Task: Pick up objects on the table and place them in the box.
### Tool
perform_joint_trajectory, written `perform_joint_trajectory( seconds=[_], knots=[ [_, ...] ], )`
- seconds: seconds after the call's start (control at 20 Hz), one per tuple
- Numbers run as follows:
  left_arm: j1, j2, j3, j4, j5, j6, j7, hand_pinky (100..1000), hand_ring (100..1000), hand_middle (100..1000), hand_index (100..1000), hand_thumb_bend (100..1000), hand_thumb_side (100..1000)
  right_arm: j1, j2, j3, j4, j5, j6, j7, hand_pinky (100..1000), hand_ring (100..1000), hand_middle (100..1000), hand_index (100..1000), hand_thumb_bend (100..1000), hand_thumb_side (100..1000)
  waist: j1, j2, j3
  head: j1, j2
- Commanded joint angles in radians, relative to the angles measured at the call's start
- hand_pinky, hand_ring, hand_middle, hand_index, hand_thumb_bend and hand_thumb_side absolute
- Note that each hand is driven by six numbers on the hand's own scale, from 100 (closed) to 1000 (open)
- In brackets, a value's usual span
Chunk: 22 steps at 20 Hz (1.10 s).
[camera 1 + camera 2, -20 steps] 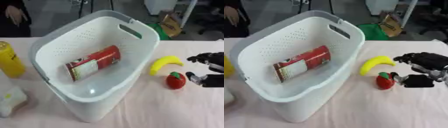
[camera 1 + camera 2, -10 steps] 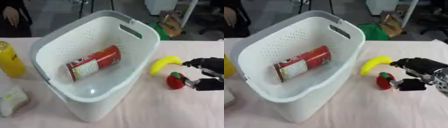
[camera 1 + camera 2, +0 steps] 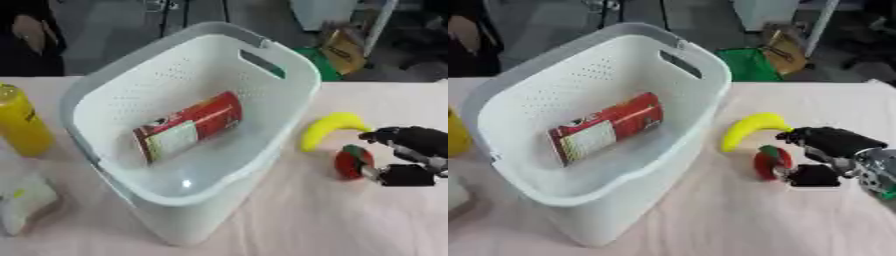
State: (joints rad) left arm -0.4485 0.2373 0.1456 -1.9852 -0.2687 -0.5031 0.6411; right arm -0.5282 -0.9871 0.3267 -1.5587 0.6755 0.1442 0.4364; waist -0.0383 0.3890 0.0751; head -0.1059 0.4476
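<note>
The right hand, fingers spread around the red strawberry-like fruit but not yet closed, sits at three o'clock of the white basket; it should close squarely without nudging the banana at three.

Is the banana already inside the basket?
No, the banana lies on the table beside the basket, which holds only a red can.

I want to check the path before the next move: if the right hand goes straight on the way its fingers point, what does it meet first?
Most likely the red apple: the right hand points left at it, already almost touching.
</note>
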Motion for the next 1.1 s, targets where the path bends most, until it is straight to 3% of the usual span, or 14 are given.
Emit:
perform_joint_trajectory(
  seconds=[0.05,0.45,0.55,0.95,1.0,1.05,1.1],
  knots=[
    [-0.011,0.008,-0.002,-0.015,0.003,-0.011,0.007,677,579,603,741,100,1000,-0.020,-0.013,-0.015,0.030,0.008,-0.013,0.007,850,910,886,1000,339,961,0.002,-0.017,-0.001,0.000,-0.008],
    [-0.011,0.006,-0.004,-0.015,0.005,-0.011,0.005,676,579,603,741,100,1000,-0.046,0.008,-0.020,0.098,0.022,-0.052,0.060,895,944,917,1000,408,872,0.001,-0.016,0.001,-0.002,-0.012],
    [-0.010,0.006,-0.004,-0.015,0.005,-0.011,0.004,677,579,603,741,100,1000,-0.050,0.006,-0.022,0.113,0.032,-0.058,0.079,910,957,935,1000,440,810,0.000,-0.016,0.002,-0.004,-0.011],
    [-0.010,0.007,-0.006,-0.015,0.007,-0.010,0.001,676,579,603,741,100,1000,-0.065,0.002,-0.032,0.133,0.061,-0.073,0.116,905,947,915,1000,442,800,-0.003,-0.016,0.003,-0.011,-0.010],
    [-0.010,0.007,-0.006,-0.015,0.007,-0.010,0.001,676,579,604,741,100,1000,-0.067,0.002,-0.032,0.135,0.063,-0.074,0.117,902,942,901,1000,348,804,-0.003,-0.016,0.003,-0.011,-0.011],
    [-0.010,0.007,-0.006,-0.015,0.007,-0.010,0.001,676,579,603,741,100,1000,-0.070,0.004,-0.035,0.141,0.065,-0.073,0.114,897,937,873,1000,428,810,-0.003,-0.015,0.005,-0.012,-0.011],
    [-0.010,0.007,-0.006,-0.015,0.007,-0.010,0.002,676,579,603,741,100,1000,-0.073,0.006,-0.036,0.147,0.068,-0.072,0.110,897,937,873,1000,428,810,-0.003,-0.015,0.006,-0.013,-0.011]
  ],
)
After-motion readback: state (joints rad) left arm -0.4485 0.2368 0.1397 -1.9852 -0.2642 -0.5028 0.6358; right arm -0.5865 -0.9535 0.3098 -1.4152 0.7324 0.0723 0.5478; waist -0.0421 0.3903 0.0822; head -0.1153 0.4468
